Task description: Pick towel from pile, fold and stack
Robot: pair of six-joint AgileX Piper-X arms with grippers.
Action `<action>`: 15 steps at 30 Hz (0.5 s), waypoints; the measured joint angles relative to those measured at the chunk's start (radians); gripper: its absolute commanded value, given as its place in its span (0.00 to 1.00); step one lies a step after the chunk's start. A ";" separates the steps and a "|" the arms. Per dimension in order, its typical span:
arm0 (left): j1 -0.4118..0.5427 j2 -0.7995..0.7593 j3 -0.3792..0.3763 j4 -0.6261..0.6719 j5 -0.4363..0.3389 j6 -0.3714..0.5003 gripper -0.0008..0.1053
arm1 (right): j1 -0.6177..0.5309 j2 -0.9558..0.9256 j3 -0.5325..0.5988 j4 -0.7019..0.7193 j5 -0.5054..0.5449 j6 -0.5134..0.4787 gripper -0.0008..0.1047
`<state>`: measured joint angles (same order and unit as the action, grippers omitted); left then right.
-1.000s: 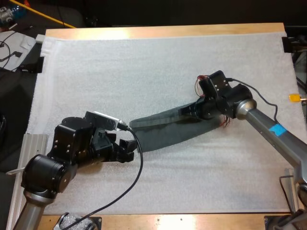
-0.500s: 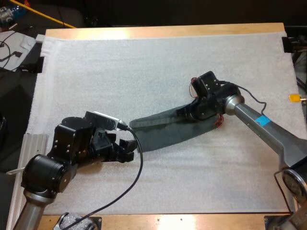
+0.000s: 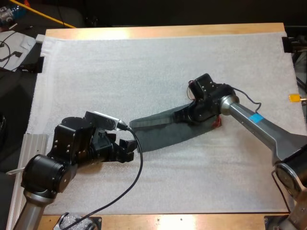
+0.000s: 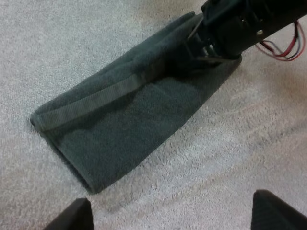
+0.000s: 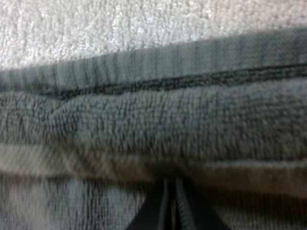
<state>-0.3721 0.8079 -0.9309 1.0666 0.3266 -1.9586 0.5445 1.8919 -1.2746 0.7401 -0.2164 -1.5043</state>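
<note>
Since a second ago our right gripper (image 3: 184, 115) has come down onto the right end of the towel (image 3: 163, 130). Wooden table (image 3: 168, 31) edges frame the nubbly white mat (image 3: 144, 67) beneath the towel, a long, flat, dark grey-green terry strip with a ribbed hem. Our right fingers (image 5: 158, 211) pinch its pile. Our left gripper (image 3: 128, 148) sits spread wide just off the towel's left end.

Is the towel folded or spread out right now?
Folded: the towel lies as a long narrow strip on the mat, layers doubled over, with a hem band running along its top.
</note>
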 measured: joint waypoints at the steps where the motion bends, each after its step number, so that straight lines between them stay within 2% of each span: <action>1: 0.000 0.000 0.000 0.000 0.000 0.000 0.62 | 0.001 0.005 0.000 -0.009 0.000 0.002 0.00; 8: 0.000 0.000 0.000 0.001 0.000 -0.001 0.62 | 0.005 0.036 -0.014 -0.123 0.064 0.076 0.01; 12: 0.000 0.000 0.000 0.003 0.003 -0.001 0.62 | 0.005 0.042 -0.053 -0.279 0.180 0.161 0.01; 14: 0.000 0.000 0.000 0.004 0.003 -0.001 0.62 | 0.005 0.042 -0.056 -0.285 0.185 0.162 0.01; 15: 0.000 0.000 0.000 0.008 0.005 -0.001 0.62 | 0.005 0.042 -0.097 -0.345 0.242 0.182 0.01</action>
<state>-0.3721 0.8079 -0.9309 1.0749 0.3314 -1.9593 0.5495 1.9340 -1.3714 0.3951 0.0259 -1.3221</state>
